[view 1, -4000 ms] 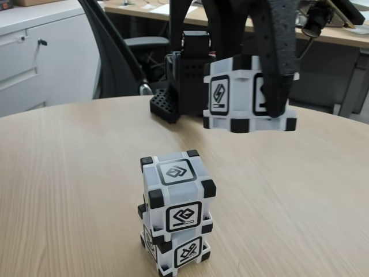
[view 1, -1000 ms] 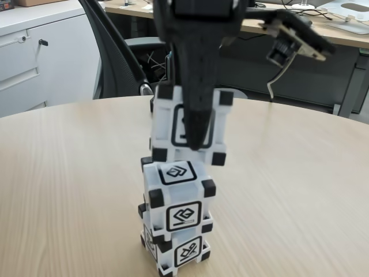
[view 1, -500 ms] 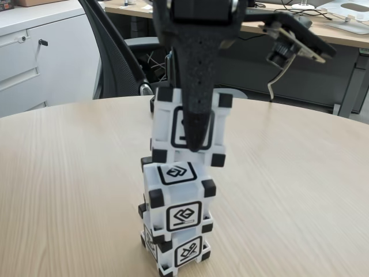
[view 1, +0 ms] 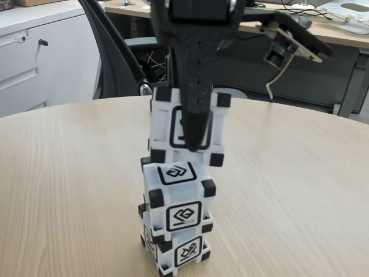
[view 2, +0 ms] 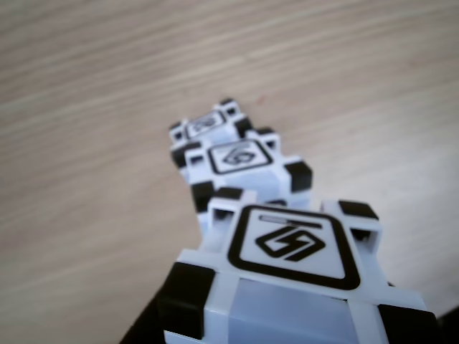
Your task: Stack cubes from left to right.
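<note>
Since a moment ago my gripper (view 1: 193, 147) has eased its cube (view 1: 164, 124) slightly lower, close above the two stacked cubes (view 1: 179, 216) on the wooden table (view 1: 69, 173). My dark finger (view 1: 195, 98) crosses the held cube's front symbol, pinching it. Behind stand an office chair (view 1: 115, 57), white cabinet (view 1: 34, 57) and desk (view 1: 346, 34). The other view looks down the column, showing the held cube's (view 2: 287, 251) side symbol and both lower cubes (view 2: 240, 158) beyond. Each cube is white with black corner blocks.
</note>
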`<state>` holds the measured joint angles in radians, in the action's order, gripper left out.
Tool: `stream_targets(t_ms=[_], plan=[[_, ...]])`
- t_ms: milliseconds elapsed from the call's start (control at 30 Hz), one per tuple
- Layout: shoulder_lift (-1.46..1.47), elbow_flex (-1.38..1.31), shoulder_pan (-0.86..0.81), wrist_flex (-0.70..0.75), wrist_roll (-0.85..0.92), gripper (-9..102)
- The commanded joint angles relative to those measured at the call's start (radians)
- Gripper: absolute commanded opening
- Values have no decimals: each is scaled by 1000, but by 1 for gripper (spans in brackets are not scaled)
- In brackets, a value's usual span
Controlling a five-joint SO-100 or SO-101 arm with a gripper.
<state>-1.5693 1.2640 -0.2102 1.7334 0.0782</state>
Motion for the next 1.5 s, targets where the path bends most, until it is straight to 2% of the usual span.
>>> stream_targets(t_ms=[0, 467, 500, 633, 767, 1000, 1467], plan=[[-6, 5, -11, 0, 9, 0], [-17, 112, -11, -2, 29, 1], [-17, 112, -11, -2, 29, 3], [-21, 112, -11, -2, 35, 26], [-21, 112, -12, -2, 43, 37], [-23, 98, -14, -2, 63, 47], [-23, 97, 0, -2, 163, 53]])
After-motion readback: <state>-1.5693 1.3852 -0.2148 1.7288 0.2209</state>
